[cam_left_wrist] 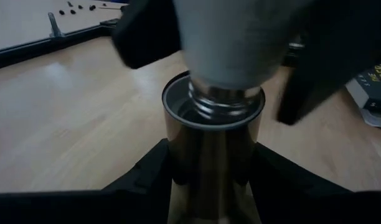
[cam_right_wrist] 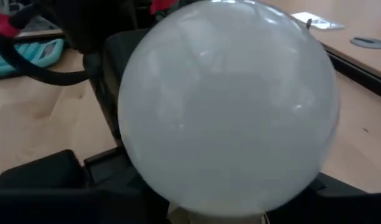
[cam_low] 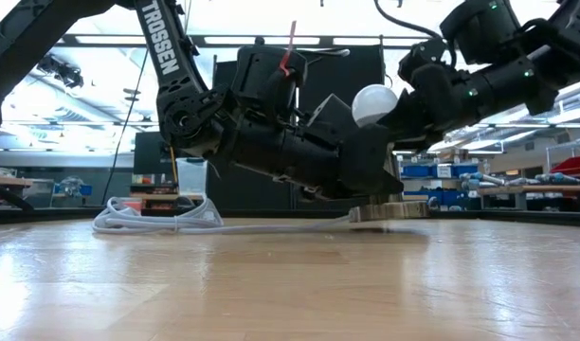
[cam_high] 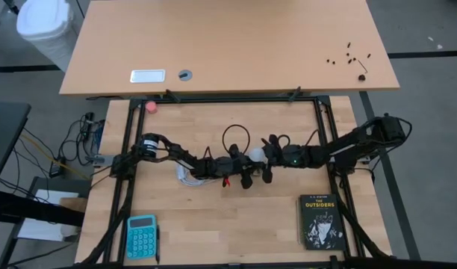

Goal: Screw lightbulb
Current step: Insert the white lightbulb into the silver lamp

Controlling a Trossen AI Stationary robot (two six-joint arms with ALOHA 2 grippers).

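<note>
The white lightbulb stands globe-up over a shiny metal socket at the table's middle. Its threaded base sits in the socket's mouth. My left gripper reaches in from the table's left and is shut on the socket. My right gripper comes from the table's right and is shut on the bulb's globe. The socket's white cord trails along the table toward the left. My left gripper pinches the socket's round body between its two fingers, which lie nearly level and come from the table's left. The socket stands about upright, with its bottom disc down at the table top. My right gripper has the bulb's globe between its two fingers, one on each side. They come from the table's right, slanting a little downward. The bulb stands upright with its threaded base in the socket's mouth.
A black book lies near the front right, a teal calculator at the front left. A pink ball sits at the far left edge. The coiled cord lies under my left arm. A separate desk stands beyond.
</note>
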